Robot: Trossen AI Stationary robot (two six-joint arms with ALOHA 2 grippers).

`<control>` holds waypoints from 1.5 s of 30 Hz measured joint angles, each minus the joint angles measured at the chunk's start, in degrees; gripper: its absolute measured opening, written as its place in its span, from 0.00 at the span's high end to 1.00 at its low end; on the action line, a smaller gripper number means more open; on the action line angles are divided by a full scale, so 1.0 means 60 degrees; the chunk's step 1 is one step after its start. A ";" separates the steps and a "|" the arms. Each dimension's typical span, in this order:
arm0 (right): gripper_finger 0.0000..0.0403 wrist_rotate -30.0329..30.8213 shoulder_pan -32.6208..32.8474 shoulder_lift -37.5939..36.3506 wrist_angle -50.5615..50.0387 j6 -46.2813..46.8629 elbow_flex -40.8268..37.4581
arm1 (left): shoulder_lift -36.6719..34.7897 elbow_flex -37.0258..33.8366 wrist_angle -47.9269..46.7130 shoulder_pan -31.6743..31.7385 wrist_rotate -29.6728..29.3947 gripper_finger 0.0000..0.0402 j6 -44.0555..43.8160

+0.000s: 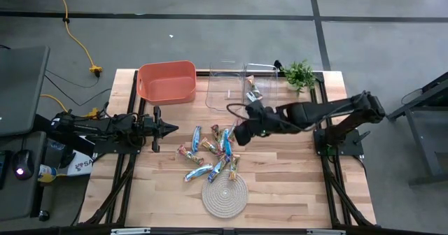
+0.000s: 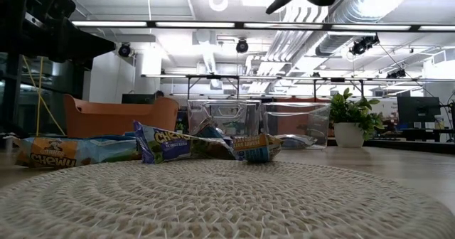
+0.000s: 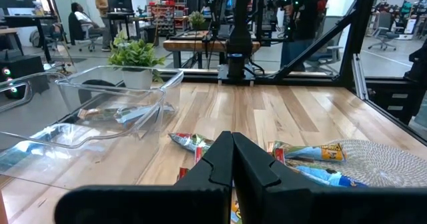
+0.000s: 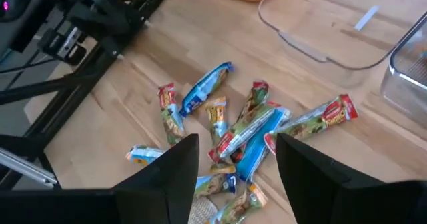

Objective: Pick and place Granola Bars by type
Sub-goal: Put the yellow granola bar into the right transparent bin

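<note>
Mostly the job is still to do. Nearly all the Granola Bars [image 1: 210, 154] lie in a loose heap in the middle of the surface [image 1: 294, 186], just at 12 o'clock from the round rope mat [image 1: 225, 195]. One clear bin [image 1: 260, 81] at 12 o'clock already has a couple of bars in it. The other clear bin [image 1: 225, 89] and the orange basket [image 1: 166, 81] look like they have none. The right tool [image 1: 245, 132] hangs over the heap's 3 o'clock edge with its fingers spread, holding nothing. The left tool [image 1: 171, 129] waits at 9 o'clock, pressed together and holding nothing. I think about ten bars are left to sort.
</note>
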 joint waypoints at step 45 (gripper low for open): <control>0.39 -0.2750 0.0835 0.4478 0.0822 0.3580 -0.0004 | -0.0002 -0.0001 0.0004 0.0000 0.0000 1.00 0.0002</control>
